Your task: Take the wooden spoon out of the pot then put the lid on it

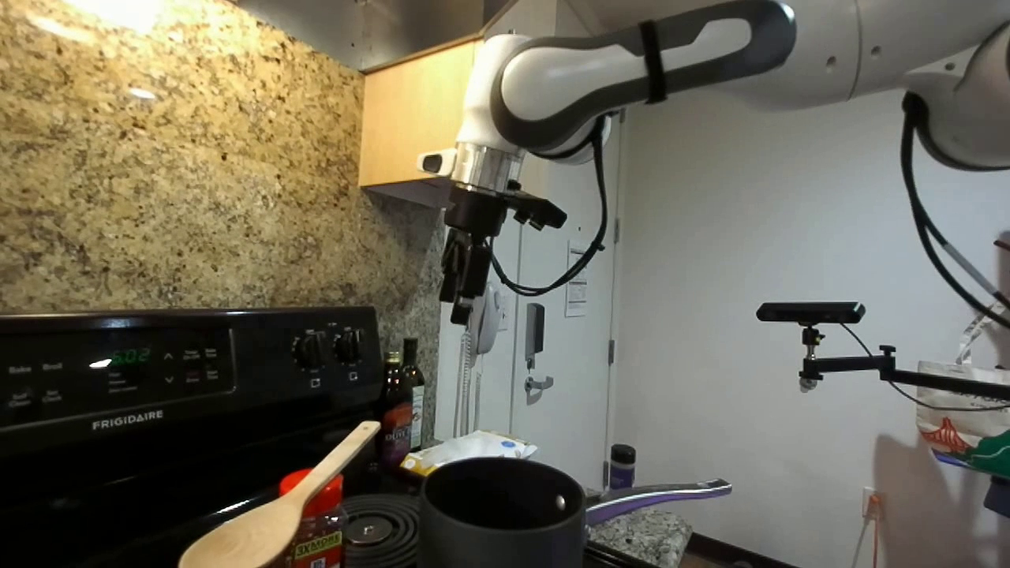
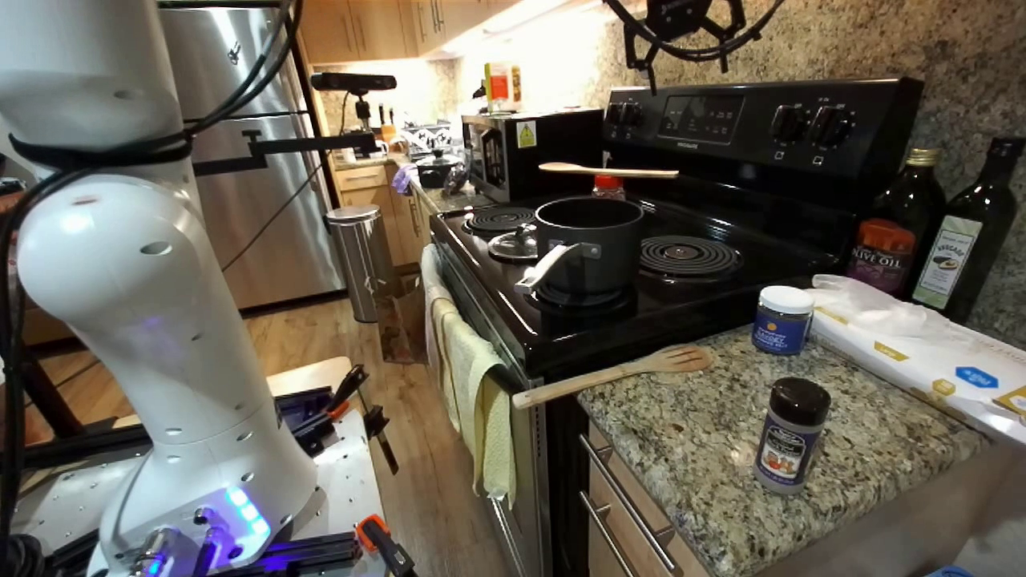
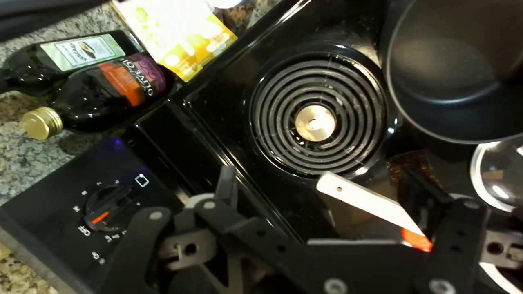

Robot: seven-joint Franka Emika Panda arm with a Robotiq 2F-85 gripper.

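The wooden spoon (image 1: 260,527) rests across the top of a red-capped jar (image 1: 317,538) on the stove, outside the pot; it also shows in an exterior view (image 2: 609,171). In the wrist view its handle (image 3: 367,200) lies between the fingers and its bowl is hidden. The dark pot (image 2: 589,252) stands on the front burner, its inside (image 3: 449,73) bare where visible. The lid (image 2: 513,245), see-through with a silvery rim, lies on the stove beside the pot; part of it shows in the wrist view (image 3: 500,175). My gripper (image 1: 461,308) is open and empty, high above the stove.
A slotted wooden spatula (image 2: 641,370) lies on the counter's edge. Two jars, one white-capped (image 2: 781,320) and one black-capped (image 2: 792,437), stand there. Dark bottles (image 2: 898,224) and a bag box (image 2: 922,361) are behind. The stove's back panel (image 1: 189,363) rises behind the burners.
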